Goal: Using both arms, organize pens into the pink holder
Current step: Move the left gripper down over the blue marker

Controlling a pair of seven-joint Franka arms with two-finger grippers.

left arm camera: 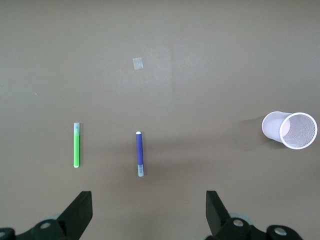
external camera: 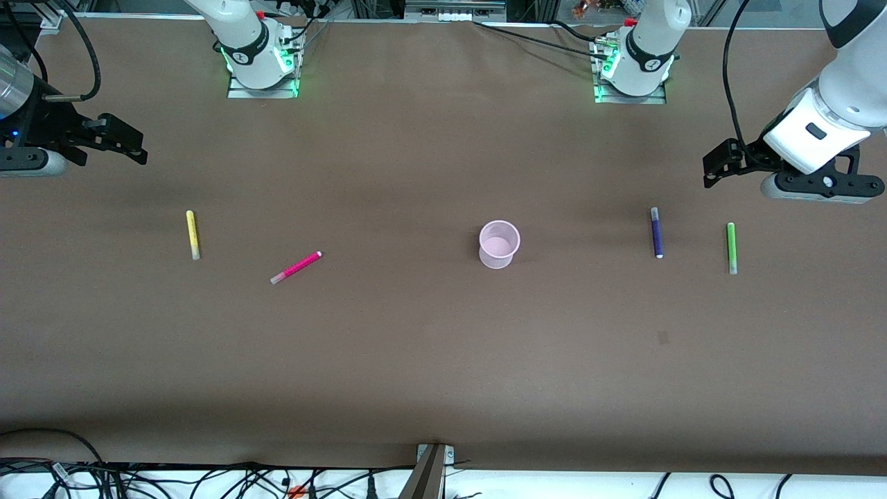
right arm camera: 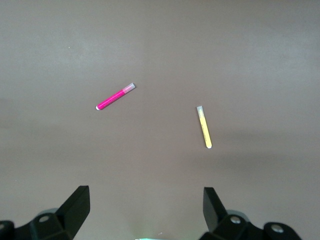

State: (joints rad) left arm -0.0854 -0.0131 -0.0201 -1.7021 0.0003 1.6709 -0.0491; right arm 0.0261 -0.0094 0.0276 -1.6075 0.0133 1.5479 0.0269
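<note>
The pink holder (external camera: 499, 242) stands upright and empty near the middle of the table; it also shows in the left wrist view (left arm camera: 290, 130). The purple pen (external camera: 657, 233) (left arm camera: 140, 154) and green pen (external camera: 731, 247) (left arm camera: 76, 145) lie toward the left arm's end. The magenta pen (external camera: 295, 267) (right arm camera: 115, 96) and yellow pen (external camera: 192, 235) (right arm camera: 204, 127) lie toward the right arm's end. My left gripper (external camera: 717, 166) (left arm camera: 148, 202) is open and empty, up over the table at its own end. My right gripper (external camera: 128, 142) (right arm camera: 145, 200) is open and empty, up at its own end.
The two arm bases (external camera: 262, 62) (external camera: 632, 69) stand on the table edge farthest from the front camera. A small pale patch (left arm camera: 138, 63) marks the brown table cover (external camera: 416, 360). A camera mount (external camera: 431, 468) and cables sit at the nearest edge.
</note>
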